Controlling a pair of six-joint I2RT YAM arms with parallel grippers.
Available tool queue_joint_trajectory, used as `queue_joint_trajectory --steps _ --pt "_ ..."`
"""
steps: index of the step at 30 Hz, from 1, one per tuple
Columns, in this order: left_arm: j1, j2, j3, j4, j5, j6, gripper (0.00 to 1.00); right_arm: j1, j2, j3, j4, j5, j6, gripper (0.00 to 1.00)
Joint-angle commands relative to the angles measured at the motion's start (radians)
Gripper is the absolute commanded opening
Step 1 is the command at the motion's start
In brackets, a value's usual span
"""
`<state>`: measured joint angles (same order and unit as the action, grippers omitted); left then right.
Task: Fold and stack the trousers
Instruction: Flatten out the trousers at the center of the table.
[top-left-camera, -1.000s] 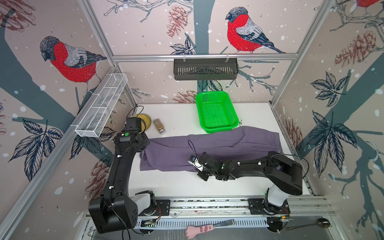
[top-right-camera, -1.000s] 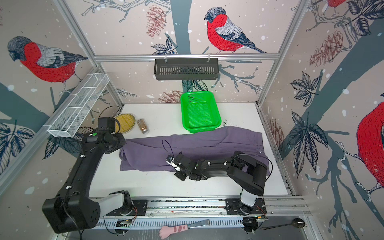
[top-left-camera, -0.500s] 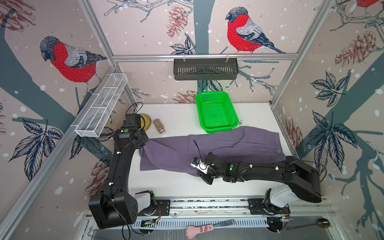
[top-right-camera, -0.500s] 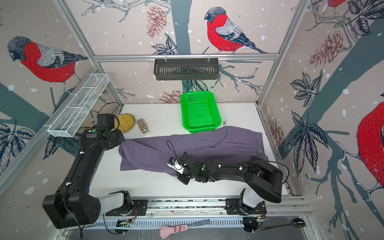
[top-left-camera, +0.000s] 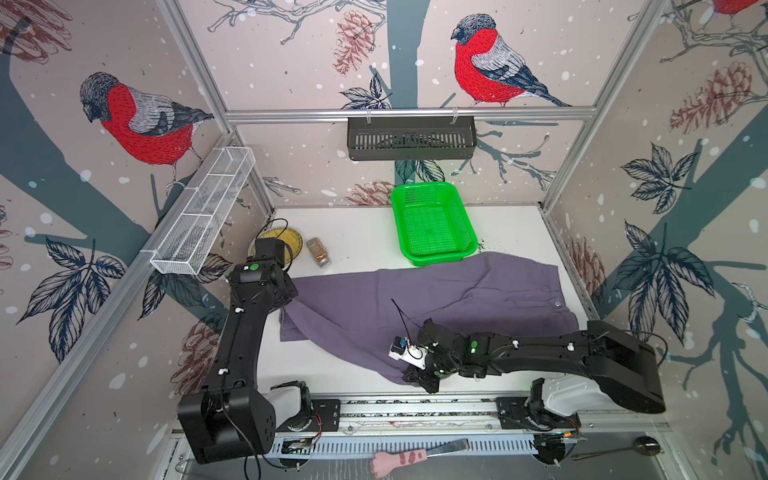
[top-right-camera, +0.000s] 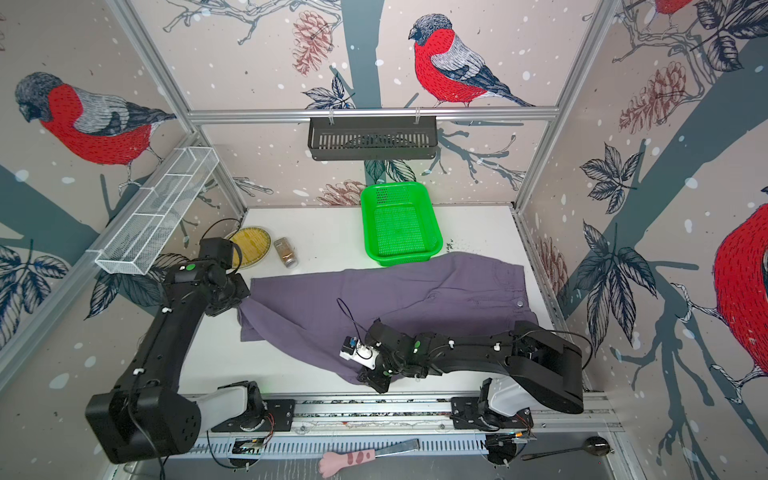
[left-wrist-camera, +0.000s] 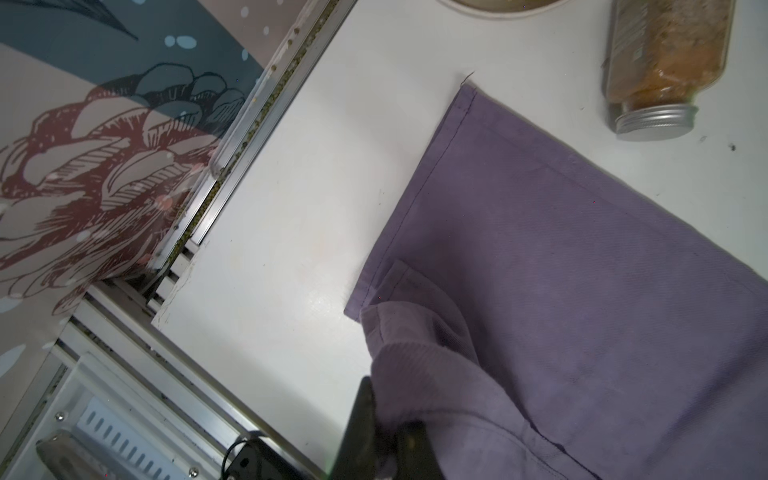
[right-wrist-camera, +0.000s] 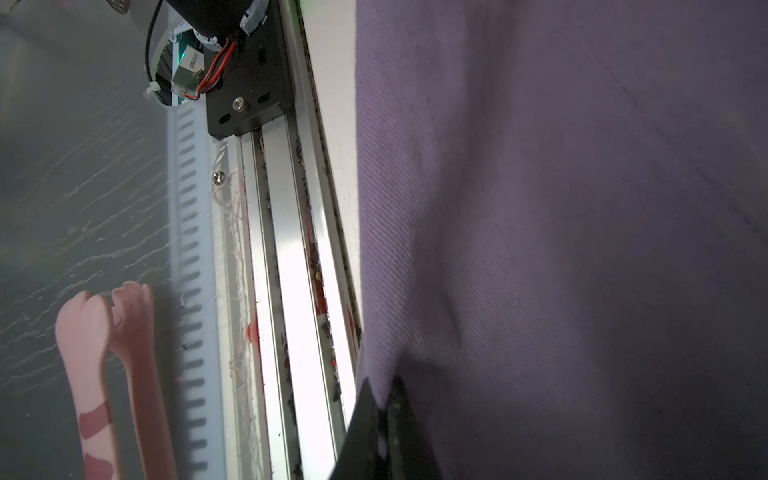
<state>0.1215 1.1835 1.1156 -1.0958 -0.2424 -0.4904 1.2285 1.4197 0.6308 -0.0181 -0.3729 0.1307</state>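
The trousers are shown as matt, finely twilled cloth, the table as a smooth, faintly glossy white surface, the basket as shiny perforated plastic, and the jar as transparent, capped with ridged dull metal.

A robotics lab test booth is showing here: an aluminium frame is holding walls printed with red-breasted birds, and a black left arm and right arm are sitting bolted to a metal rail along the front of a white tabletop.
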Motion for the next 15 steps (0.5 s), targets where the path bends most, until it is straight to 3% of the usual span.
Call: queue_joint_trajectory --steps 1,10,13,15 --pt "0.001 -0.039 0.001 -0.083 -0.074 -0.035 0.0 0.012 -0.021 -0.009 0.064 -0.071 0.023 0.06" --pt "0.001 -0.137 0.031 -0.179 -0.128 -0.045 0.0 0.014 -0.059 -0.039 0.089 -0.08 0.026 0.07" --pt "0.001 -0.148 0.012 -0.147 -0.054 -0.037 0.0 0.006 -0.069 -0.053 0.105 -0.054 0.04 0.09" --pt "0.001 -0.149 -0.018 -0.104 -0.028 -0.026 0.0 0.011 -0.043 -0.036 0.07 -0.003 0.021 0.15"
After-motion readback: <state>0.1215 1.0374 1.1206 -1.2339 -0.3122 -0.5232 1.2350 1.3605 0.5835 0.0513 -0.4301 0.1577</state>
